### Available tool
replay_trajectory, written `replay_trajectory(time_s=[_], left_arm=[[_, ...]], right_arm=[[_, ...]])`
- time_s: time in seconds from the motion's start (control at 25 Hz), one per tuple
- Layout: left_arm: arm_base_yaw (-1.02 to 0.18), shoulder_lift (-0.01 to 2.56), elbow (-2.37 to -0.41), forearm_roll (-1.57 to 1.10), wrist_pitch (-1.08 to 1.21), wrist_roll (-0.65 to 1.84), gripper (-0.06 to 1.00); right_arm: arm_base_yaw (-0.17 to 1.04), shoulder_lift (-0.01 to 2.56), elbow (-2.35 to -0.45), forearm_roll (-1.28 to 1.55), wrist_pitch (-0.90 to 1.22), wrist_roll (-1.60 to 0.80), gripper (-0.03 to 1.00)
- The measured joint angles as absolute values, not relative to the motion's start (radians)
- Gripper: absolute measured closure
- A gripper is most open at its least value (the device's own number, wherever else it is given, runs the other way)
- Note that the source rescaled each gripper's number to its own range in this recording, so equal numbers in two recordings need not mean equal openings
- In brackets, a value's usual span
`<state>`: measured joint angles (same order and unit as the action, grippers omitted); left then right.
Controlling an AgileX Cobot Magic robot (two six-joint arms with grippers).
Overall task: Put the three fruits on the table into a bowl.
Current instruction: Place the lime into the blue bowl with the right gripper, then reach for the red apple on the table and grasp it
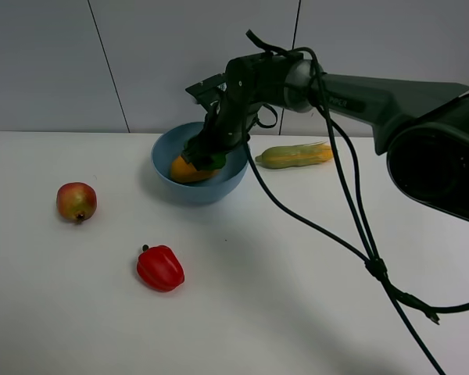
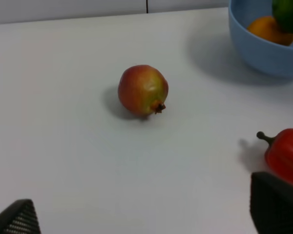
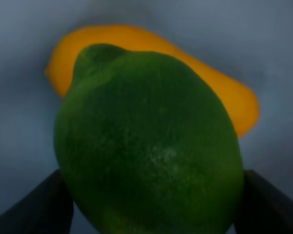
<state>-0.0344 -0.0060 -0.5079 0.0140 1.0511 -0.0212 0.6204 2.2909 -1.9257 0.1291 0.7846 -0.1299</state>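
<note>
My right gripper [image 1: 205,156] is shut on the dark green lime [image 1: 212,161] and holds it inside the light blue bowl [image 1: 180,191], just above the orange-yellow mango [image 1: 186,170] lying in the bowl. In the right wrist view the lime [image 3: 151,146] fills the space between the fingers [image 3: 39,204], with the mango [image 3: 136,41] behind it. The red-and-greenish pomegranate [image 1: 76,201] sits on the white table [image 1: 297,273] at the left. In the left wrist view my left gripper [image 2: 146,214] is open and empty, short of the pomegranate [image 2: 143,90].
A glossy red bell pepper [image 1: 160,268] lies in front of the bowl, near my left gripper's finger [image 2: 276,204]. A green-husked corn cob [image 1: 295,155] lies right of the bowl. The right arm's cables [image 1: 375,266] hang over the table's right side.
</note>
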Motion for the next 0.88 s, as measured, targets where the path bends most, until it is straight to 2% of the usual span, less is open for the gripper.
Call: replay_trajectory(time_s=[0.04, 0.08, 0.12, 0.16, 0.24, 0.44, 0.72, 0.88], left_arm=[[-0.034, -0.006, -0.508, 0.014, 1.051, -0.021, 0.5], [-0.034, -0.006, -0.508, 0.014, 1.051, -0.021, 0.5], [-0.034, -0.006, -0.508, 0.014, 1.051, -0.021, 0.5], [-0.034, -0.006, -0.508, 0.014, 1.051, -0.021, 0.5], [-0.034, -0.006, -0.508, 0.014, 1.051, -0.021, 0.5], [-0.034, -0.006, -0.508, 0.014, 1.051, -0.021, 0.5], [-0.034, -0.006, -0.508, 0.014, 1.051, -0.021, 0.5], [-0.034, -0.006, -0.508, 0.014, 1.051, -0.021, 0.5]], right_arm=[[0.62, 2.291, -1.926, 0.14, 0.775, -0.129, 0.91], [0.62, 2.291, -1.926, 0.147, 0.76, -0.12, 0.72], [0.62, 2.291, -1.926, 0.147, 0.76, -0.12, 0.72], [0.62, 2.291, -1.927, 0.157, 0.748, -0.083, 0.36], [0.62, 2.287, -1.927, 0.159, 0.754, -0.04, 0.22], [0.627, 2.195, -1.927, 0.131, 0.795, -0.02, 0.15], [0.655, 1.88, -1.927, 0.047, 0.828, 0.0, 0.15], [0.623, 1.611, -1.893, -0.069, 0.9, 0.057, 0.15]])
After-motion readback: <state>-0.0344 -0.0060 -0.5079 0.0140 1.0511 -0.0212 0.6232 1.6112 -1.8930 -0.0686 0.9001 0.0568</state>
